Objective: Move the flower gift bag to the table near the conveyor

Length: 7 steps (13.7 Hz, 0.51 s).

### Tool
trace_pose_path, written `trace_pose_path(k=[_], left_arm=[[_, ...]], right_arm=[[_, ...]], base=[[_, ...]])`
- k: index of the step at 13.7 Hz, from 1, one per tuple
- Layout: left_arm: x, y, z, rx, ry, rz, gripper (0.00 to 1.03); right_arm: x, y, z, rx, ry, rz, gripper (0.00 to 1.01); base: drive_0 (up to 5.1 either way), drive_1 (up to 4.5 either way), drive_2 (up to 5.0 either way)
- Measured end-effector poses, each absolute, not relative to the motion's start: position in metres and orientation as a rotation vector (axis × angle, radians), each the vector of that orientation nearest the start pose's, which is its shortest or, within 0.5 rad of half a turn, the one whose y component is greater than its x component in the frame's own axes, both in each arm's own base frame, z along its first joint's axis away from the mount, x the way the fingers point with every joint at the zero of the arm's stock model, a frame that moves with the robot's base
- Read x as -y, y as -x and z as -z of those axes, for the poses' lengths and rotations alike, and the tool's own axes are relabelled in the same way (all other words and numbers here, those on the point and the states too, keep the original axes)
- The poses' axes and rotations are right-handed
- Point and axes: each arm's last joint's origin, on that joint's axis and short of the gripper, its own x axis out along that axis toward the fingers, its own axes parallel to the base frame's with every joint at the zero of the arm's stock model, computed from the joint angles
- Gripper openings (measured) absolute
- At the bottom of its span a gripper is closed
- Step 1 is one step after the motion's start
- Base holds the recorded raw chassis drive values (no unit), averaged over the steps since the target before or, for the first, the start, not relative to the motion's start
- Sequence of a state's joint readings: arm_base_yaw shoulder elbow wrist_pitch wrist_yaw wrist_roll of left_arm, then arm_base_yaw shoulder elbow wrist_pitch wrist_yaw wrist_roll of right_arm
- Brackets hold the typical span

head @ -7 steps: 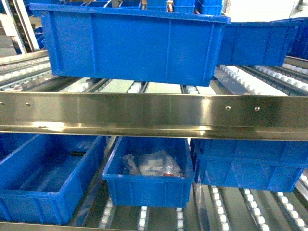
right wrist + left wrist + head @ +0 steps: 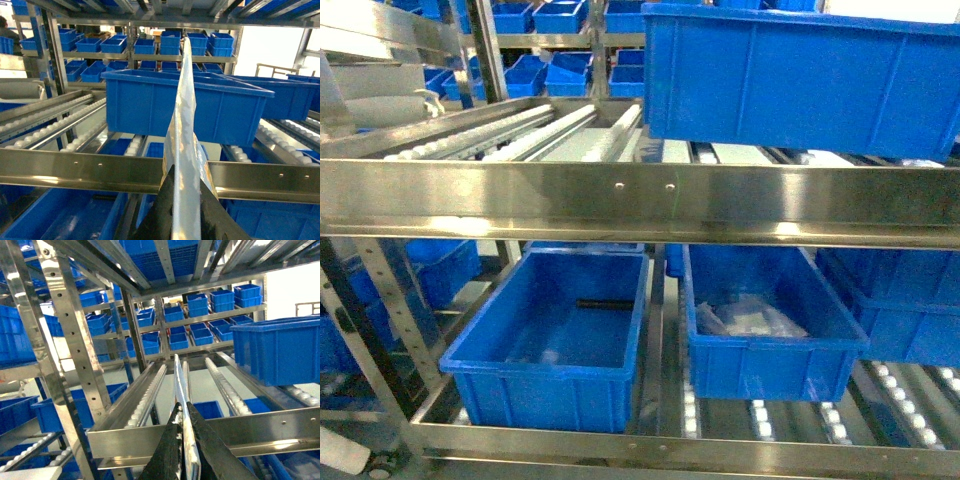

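The flower gift bag (image 2: 184, 115) shows edge-on in the right wrist view as a glossy pale sheet with orange print, rising from my right gripper (image 2: 184, 172), which is shut on it. In the left wrist view my left gripper (image 2: 181, 412) is shut on a thin white edge of the flower gift bag (image 2: 178, 380), also seen edge-on. The conveyor (image 2: 530, 130), with steel roller tracks and white rollers, lies straight ahead behind a shiny steel ledge (image 2: 640, 205). Neither gripper shows in the head view. The table is out of view.
A large blue bin (image 2: 800, 75) sits on the upper rollers at the right. Two blue bins stand on the lower level: one (image 2: 555, 335) is empty, the other (image 2: 765, 335) holds clear plastic packets. Perforated steel uprights (image 2: 75, 340) stand at the left. More blue bins fill racks behind.
The head view has swung left and drawn back: the bins and ledge now sit further right and look smaller, and the rack's left end and far shelves have come into sight.
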<state>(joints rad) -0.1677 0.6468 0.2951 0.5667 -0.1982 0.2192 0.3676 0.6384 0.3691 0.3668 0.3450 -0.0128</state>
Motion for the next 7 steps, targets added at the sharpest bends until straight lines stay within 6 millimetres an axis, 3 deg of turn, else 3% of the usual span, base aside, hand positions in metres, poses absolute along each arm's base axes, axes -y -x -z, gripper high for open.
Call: trace_pose_path(k=[7], left_arm=[[0.0200,-0.1526,-0.2550,0.207,-0.179,-0.053,0.02]], right_arm=[[-0.0464,-0.1481,-0.2624,0.089,-0.020,-0.021,0.03]], base=[[-5.0,2.40,2.4]])
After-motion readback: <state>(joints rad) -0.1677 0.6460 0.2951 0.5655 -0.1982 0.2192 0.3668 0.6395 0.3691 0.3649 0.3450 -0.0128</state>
